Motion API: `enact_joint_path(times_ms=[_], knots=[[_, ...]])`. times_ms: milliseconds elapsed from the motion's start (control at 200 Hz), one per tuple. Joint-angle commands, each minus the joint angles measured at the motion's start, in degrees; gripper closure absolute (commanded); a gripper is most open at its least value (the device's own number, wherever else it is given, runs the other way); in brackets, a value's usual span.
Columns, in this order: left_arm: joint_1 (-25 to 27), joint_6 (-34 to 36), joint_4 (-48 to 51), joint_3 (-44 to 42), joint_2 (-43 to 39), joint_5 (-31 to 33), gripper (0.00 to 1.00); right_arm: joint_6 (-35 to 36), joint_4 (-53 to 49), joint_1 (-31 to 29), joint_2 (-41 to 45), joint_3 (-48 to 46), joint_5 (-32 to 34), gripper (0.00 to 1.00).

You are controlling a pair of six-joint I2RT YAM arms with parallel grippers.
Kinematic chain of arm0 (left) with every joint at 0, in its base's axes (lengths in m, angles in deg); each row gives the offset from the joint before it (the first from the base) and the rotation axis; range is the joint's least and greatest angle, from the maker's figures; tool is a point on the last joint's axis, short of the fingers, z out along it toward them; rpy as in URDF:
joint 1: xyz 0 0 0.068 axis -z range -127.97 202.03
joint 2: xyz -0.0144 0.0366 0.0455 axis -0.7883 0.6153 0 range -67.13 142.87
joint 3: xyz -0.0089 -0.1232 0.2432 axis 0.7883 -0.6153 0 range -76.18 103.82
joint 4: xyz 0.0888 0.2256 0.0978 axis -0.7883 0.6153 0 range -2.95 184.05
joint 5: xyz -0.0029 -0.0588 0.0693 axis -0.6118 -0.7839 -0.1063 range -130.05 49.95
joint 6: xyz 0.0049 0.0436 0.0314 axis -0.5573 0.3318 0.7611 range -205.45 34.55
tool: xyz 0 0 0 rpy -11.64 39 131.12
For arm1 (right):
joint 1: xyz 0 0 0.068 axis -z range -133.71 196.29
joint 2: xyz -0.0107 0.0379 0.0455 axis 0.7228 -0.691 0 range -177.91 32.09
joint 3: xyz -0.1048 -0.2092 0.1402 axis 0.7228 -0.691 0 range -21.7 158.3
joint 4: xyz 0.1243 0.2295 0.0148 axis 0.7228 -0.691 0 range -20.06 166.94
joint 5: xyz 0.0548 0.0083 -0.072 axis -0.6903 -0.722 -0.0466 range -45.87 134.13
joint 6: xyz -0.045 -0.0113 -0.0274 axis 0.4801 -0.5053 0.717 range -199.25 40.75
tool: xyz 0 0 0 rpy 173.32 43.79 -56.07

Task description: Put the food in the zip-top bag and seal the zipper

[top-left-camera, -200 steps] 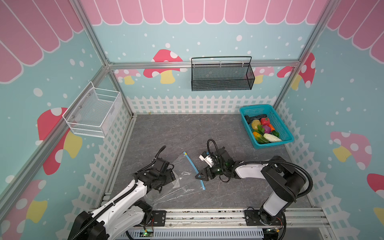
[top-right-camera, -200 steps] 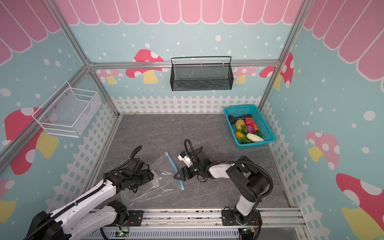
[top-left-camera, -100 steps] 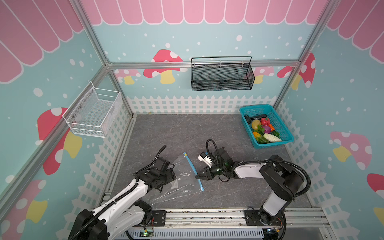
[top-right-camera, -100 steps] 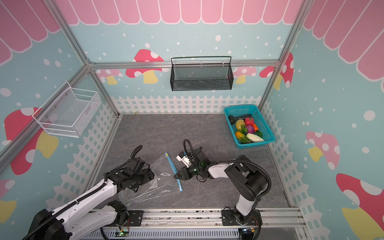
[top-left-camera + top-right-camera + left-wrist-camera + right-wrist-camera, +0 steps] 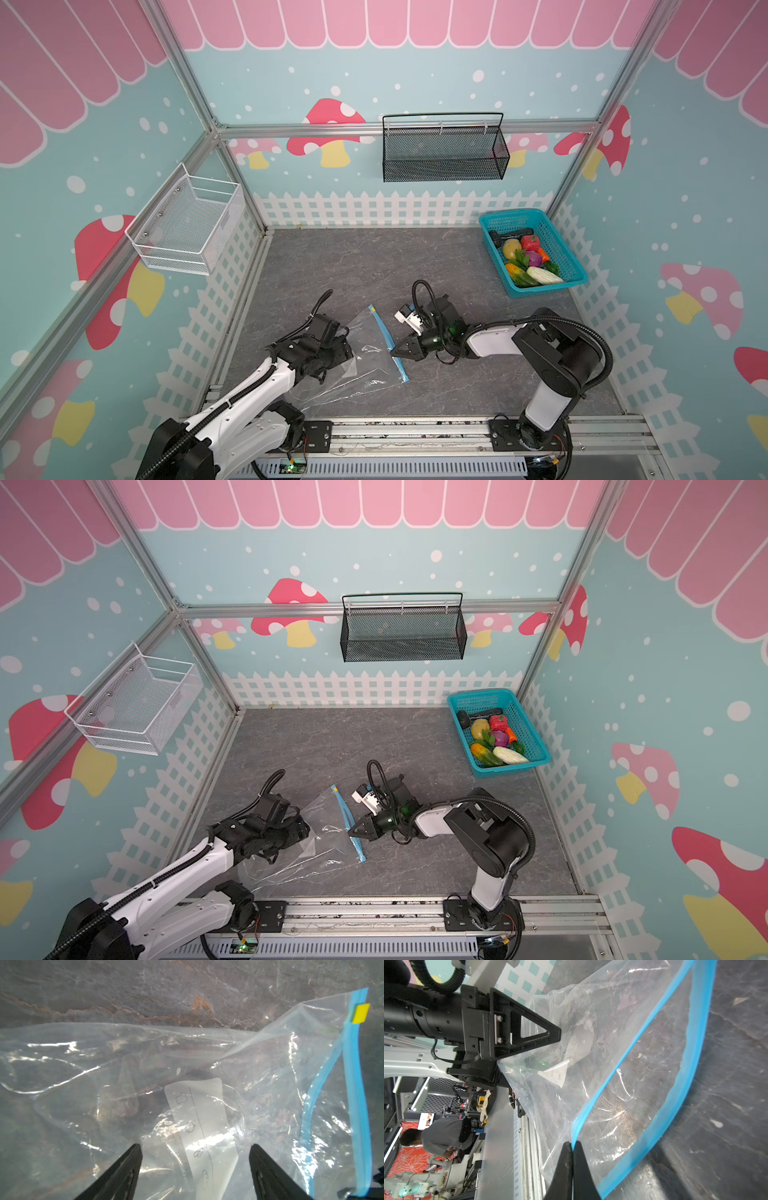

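Note:
The clear zip-top bag (image 5: 365,365) (image 5: 328,845) lies crinkled on the grey floor, white label (image 5: 199,1118) up. My right gripper (image 5: 394,352) (image 5: 572,1144) is shut on one lip of the light blue zipper (image 5: 623,1059) near its middle. The other lip lies on the floor, so the mouth gapes. The yellow slider (image 5: 362,1013) sits at the strip's far end. My left gripper (image 5: 347,353) (image 5: 195,1147) hangs open over the label, holding nothing. The food (image 5: 528,259) (image 5: 496,739) is piled in the turquoise basket (image 5: 511,214) at the back right.
A black mesh basket (image 5: 442,153) hangs on the back wall and a white wire basket (image 5: 187,226) on the left wall. An aluminium rail (image 5: 415,432) runs along the front edge. Picket-fence walls close the floor on three sides.
My right gripper has slid a little left to the blue strip and shut on its lip. The left arm and the bag's body have stayed put.

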State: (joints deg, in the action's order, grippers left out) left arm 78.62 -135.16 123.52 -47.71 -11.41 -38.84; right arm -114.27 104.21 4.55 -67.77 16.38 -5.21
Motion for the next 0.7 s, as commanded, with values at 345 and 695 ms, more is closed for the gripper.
enact_joint_path(times_ms=[345,695], knots=[[-0.2,2.4,-1.0,10.3,5.4,0.0,0.18,0.3,4.0,0.6,2.5,-2.5,2.6,1.00],[2.2,5.7,-1.5,23.3,10.7,-0.4,0.19,4.3,16.4,1.7,5.3,-5.3,6.6,1.00]])
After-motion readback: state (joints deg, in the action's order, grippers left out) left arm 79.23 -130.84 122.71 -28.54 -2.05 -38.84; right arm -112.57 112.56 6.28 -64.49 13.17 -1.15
